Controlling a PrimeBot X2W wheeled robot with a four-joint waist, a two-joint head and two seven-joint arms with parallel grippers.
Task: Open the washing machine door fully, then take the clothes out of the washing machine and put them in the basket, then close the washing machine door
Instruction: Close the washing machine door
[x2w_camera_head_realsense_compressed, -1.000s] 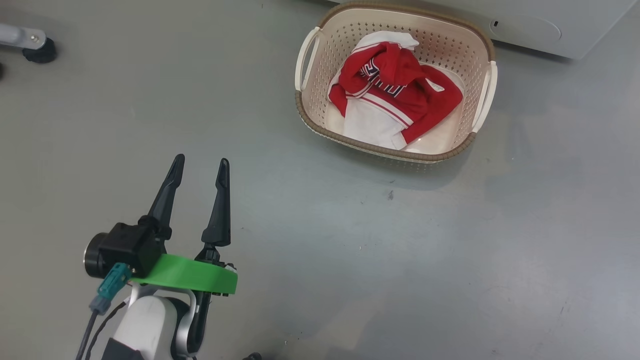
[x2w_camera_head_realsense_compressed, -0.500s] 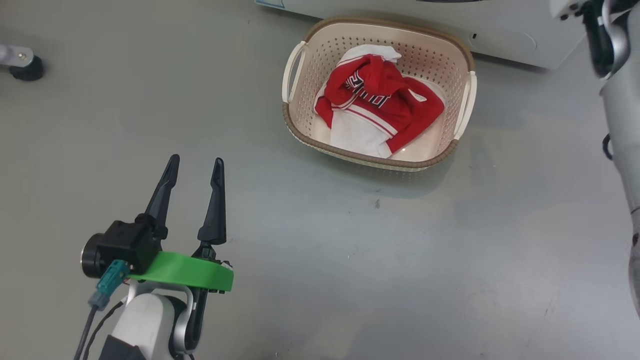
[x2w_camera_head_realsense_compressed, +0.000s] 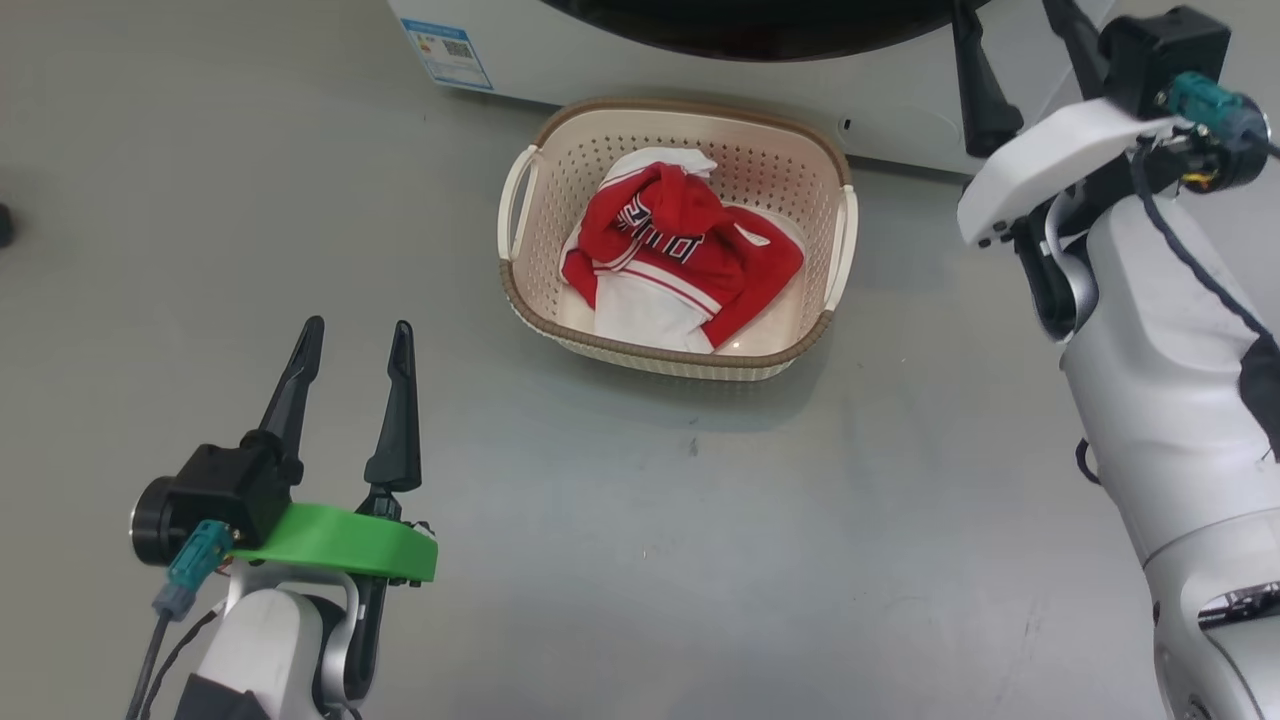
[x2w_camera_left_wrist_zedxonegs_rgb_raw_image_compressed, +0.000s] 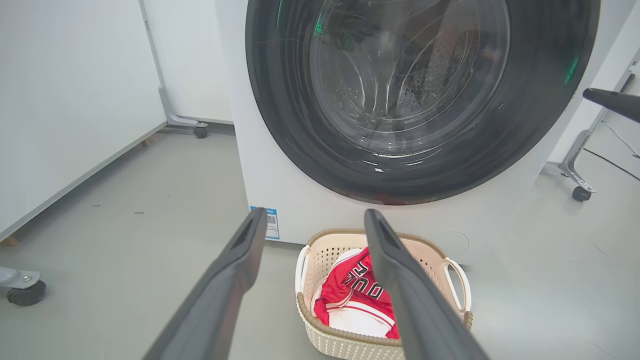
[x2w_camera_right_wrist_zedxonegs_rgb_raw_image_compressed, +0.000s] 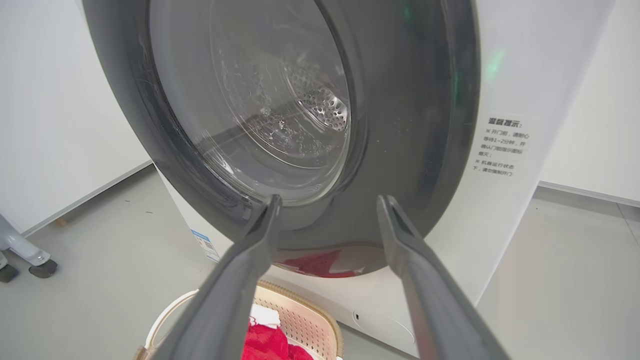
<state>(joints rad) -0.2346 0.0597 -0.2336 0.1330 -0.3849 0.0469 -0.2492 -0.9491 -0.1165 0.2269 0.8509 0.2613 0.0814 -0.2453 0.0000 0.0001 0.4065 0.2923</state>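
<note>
Two grippers are seen with fingers spread and nothing between them: the left gripper (x2w_camera_head_realsense_compressed: 357, 325) is held over the floor (x2w_camera_head_realsense_compressed: 700, 560) at seven o'clock in the head view, while the right gripper (x2w_camera_right_wrist_zedxonegs_rgb_raw_image_compressed: 330, 199) is raised at two o'clock and pointed at the washing machine door (x2w_camera_left_wrist_zedxonegs_rgb_raw_image_compressed: 280, 100). Red and white clothes (x2w_camera_head_realsense_compressed: 690, 250) are heaped in the basket (x2w_camera_head_realsense_compressed: 680, 108), which is set at twelve o'clock, just before the washing machine (x2w_camera_head_realsense_compressed: 640, 60). The door is seen lying flat against the machine's front.
</note>
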